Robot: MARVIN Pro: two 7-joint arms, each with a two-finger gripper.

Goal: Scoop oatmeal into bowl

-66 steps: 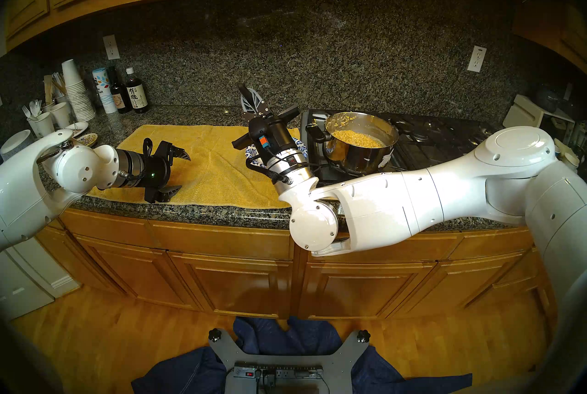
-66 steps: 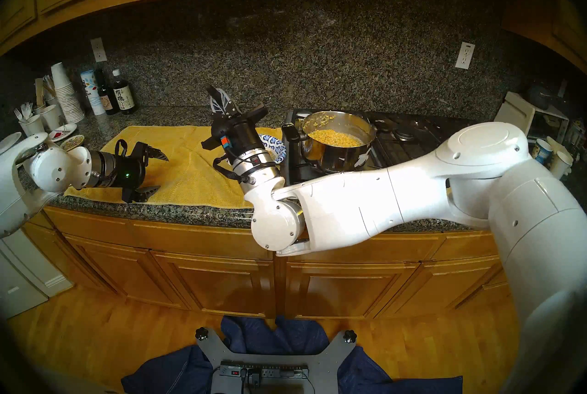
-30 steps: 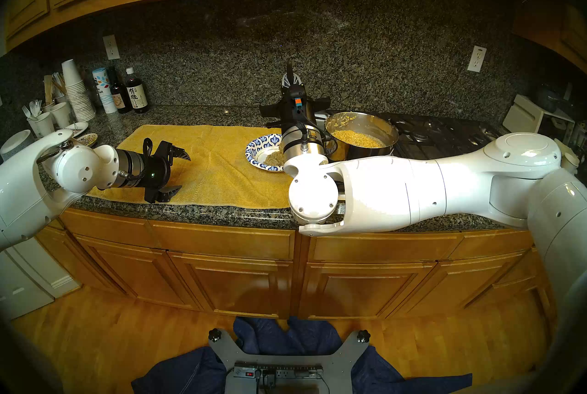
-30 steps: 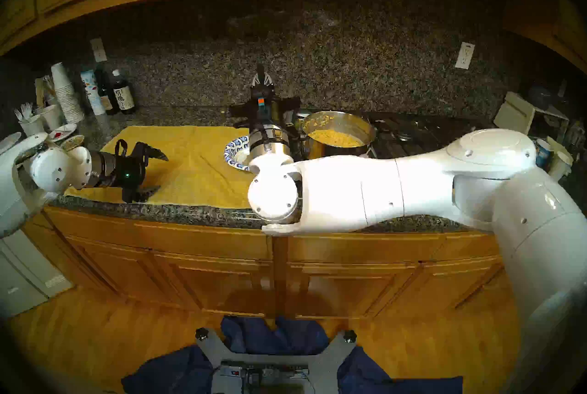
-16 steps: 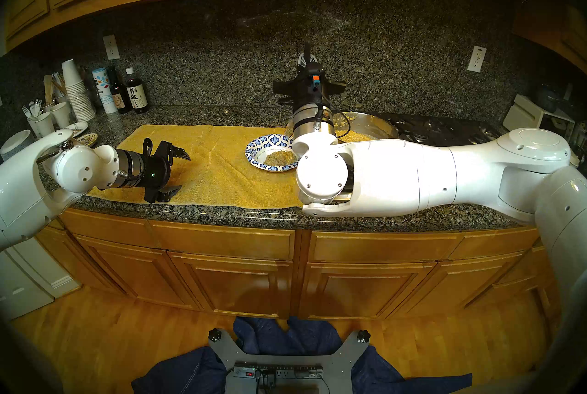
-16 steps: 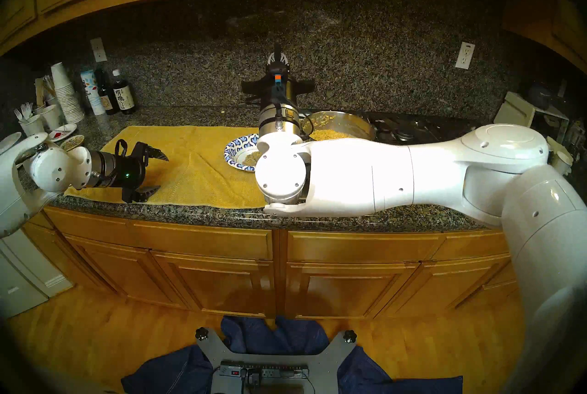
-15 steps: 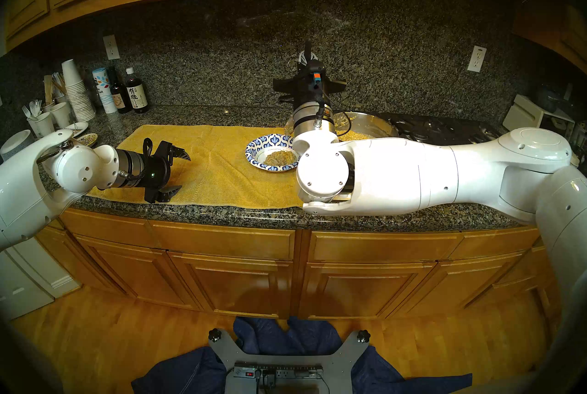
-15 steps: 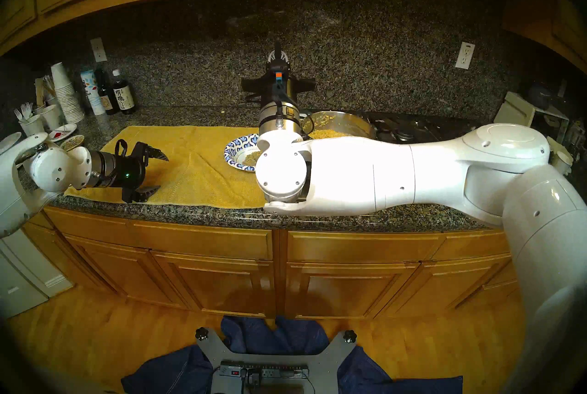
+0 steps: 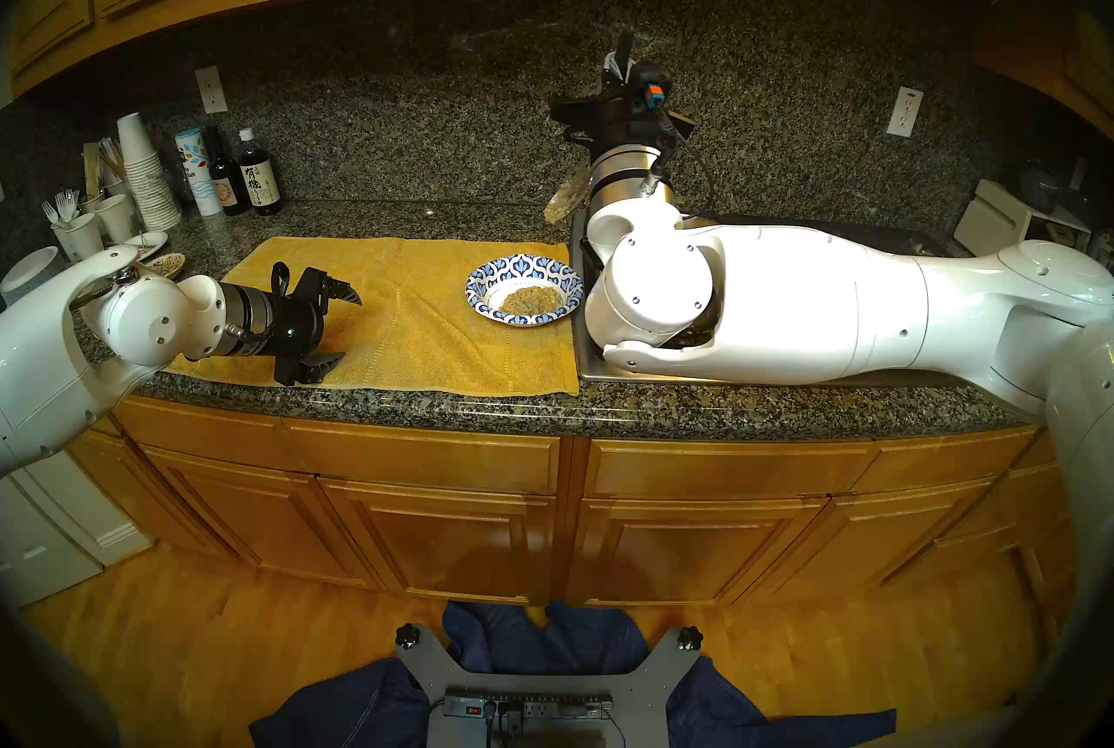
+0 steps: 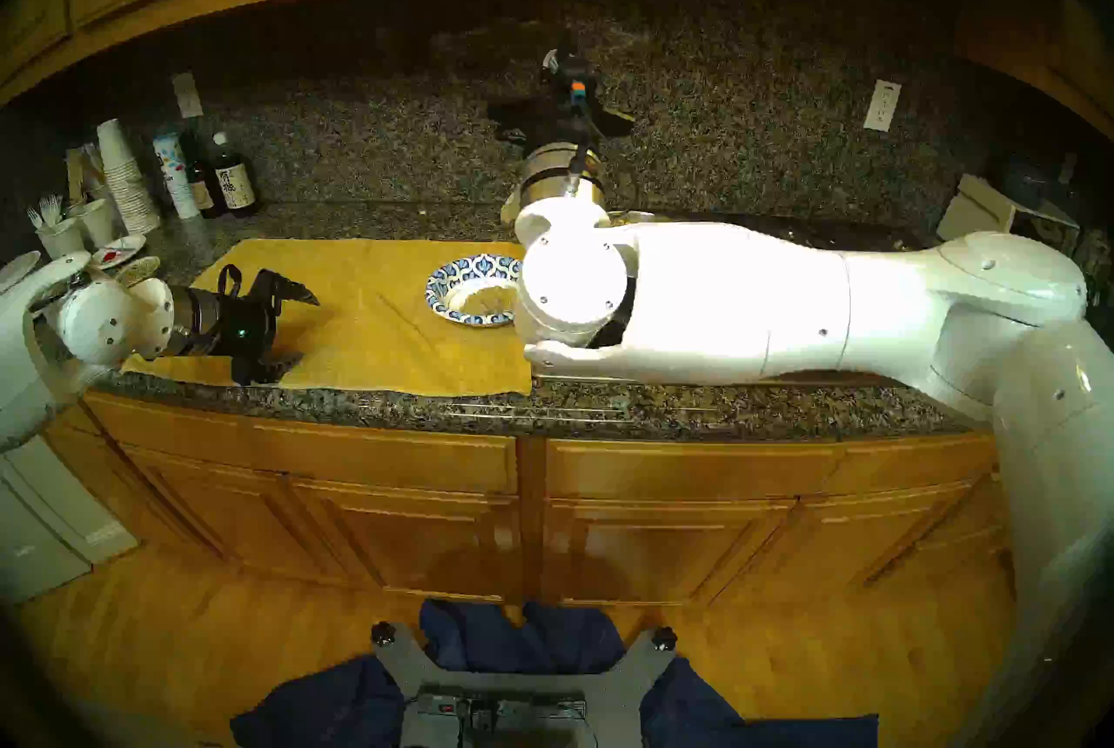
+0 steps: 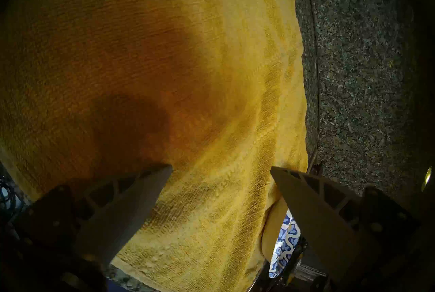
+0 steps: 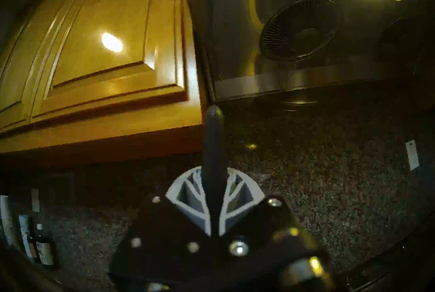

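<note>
The blue-and-white patterned paper bowl [image 9: 512,266] [image 10: 458,270] sits on the right end of a yellow towel and holds a small mound of tan oatmeal [image 9: 533,299] [image 10: 485,299]. My right gripper [image 9: 618,64] [image 12: 213,190] points upward, raised behind and to the right of the bowl. It is shut on the black handle [image 12: 213,143] of a spoon. The spoon's head [image 9: 566,195], smeared with oatmeal, hangs beside the wrist. My left gripper [image 9: 348,329] [image 11: 221,168] is open and empty, low over the towel's left part. The bowl rim [image 11: 286,244] shows past its finger.
The yellow towel [image 9: 410,319] covers the granite counter. The stove's steel edge [image 9: 588,374] lies under my right forearm, which hides the pot. Stacked paper cups [image 9: 141,168], bottles [image 9: 259,180] and small plates [image 9: 166,263] crowd the back left. Cabinets and a range hood hang overhead.
My right arm has lifted and swung right, from over the bowl to above the stove, carrying the spoon. The bowl is now fully uncovered and the pot is hidden. The left arm has not moved.
</note>
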